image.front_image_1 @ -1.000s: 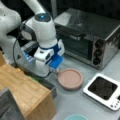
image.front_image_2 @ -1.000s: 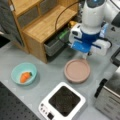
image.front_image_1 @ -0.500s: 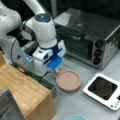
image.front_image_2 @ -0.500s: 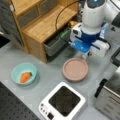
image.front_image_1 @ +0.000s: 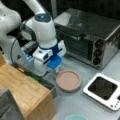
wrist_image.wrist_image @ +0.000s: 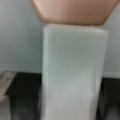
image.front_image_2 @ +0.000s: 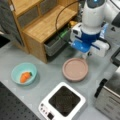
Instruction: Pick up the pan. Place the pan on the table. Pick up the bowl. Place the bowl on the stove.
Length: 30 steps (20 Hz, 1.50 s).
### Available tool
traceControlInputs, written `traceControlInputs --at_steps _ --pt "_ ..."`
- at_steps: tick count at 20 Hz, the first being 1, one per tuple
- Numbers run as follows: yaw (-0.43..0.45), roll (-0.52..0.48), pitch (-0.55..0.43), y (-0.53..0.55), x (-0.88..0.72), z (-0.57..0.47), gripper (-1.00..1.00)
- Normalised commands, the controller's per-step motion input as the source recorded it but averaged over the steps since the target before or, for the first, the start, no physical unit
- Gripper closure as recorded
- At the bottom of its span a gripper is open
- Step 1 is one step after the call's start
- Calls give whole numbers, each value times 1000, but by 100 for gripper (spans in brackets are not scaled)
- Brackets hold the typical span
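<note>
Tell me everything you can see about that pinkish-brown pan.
The pan is shallow, round and matte pinkish-brown, with a low raised rim and nothing in it. It sits flat on the grey table, not on the stove, which stands apart from it. In the wrist view its short white handle fills the middle, joined to the pan's edge. The gripper hangs right at the handle side; it grips the handle.

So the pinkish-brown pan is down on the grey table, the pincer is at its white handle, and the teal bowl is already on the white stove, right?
Not quite. The round teal bowl sits on the grey table, a front view shows, apart from the white square stove, whose black top is bare. The rest holds: the shallow pinkish-brown pan rests on the table with the pincer at its white handle.
</note>
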Motion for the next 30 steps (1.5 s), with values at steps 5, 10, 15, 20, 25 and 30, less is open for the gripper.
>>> traceControlInputs --at_steps 5,10,15,20,25,30 --pt "-95 6 -175 29 -148 -85 100" --pt "-95 6 -175 29 -148 -85 100" --pt "-95 6 -175 29 -148 -85 100" --pt "-95 6 -175 29 -148 -85 100" --pt "-81 -15 -224 32 -148 -79 -100" --pt "-69 -27 -219 41 -160 -64 -100"
